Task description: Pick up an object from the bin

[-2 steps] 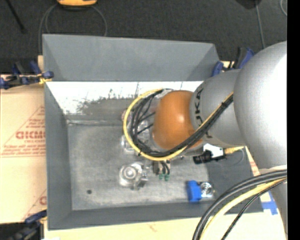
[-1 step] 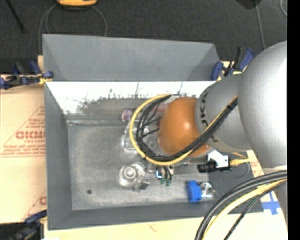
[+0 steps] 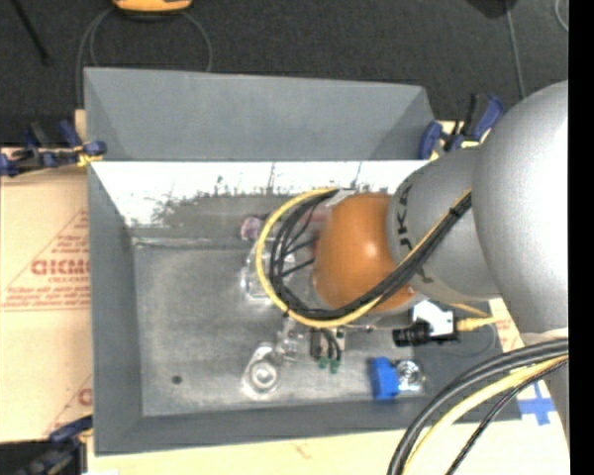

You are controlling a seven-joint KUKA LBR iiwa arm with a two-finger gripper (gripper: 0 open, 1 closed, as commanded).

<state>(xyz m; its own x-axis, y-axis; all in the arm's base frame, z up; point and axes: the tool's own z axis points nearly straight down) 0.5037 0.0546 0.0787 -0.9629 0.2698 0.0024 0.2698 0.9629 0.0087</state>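
Hand (image 3: 327, 352) between clear round piece (image 3: 262, 374) and blue block (image 3: 383, 378); block's long axis front-to-back; hand state: cannot tell.

The grey arm (image 3: 515, 216) is stretched in from the right, the orange-covered wrist (image 3: 351, 245) is turned downward, and the gripper (image 3: 324, 352) is held low

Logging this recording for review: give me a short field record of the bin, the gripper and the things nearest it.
bin: grey metal bin, few loose things
gripper: gripper low over the floor's front middle
nearest thing: clear round item, just view-left of the gripper
also near: blue block by the front wall, view-right; small shiny piece beside it
farther: pinkish item at the back wall
holding: cannot tell
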